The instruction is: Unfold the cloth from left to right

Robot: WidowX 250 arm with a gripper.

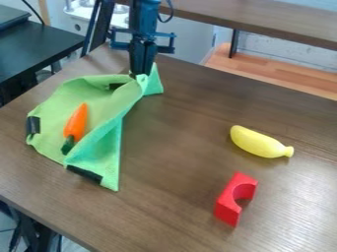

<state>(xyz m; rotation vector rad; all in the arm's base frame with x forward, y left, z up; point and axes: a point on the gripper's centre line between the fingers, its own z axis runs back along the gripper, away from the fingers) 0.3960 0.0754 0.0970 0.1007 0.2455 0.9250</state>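
Observation:
The gripper [139, 75] hangs down at the top, left of centre, its fingers shut on the upper edge of the green cloth [99, 93]. At that pinch the cloth is drawn up into a small peak. The rest of it lies on the left part of the table, with a fold running from the gripper down to the near corner and a flap along its right side. Dark patches mark its left edge, its near edge and a spot close to the gripper. An orange carrot [77, 123] with a dark green top lies on the cloth.
A yellow banana [256, 142] lies on the brown table [178, 142] at the right. Nearer the front stands a red block [228, 203] with a curved notch. A black table is at the upper left, and a raised wooden shelf runs behind the work table.

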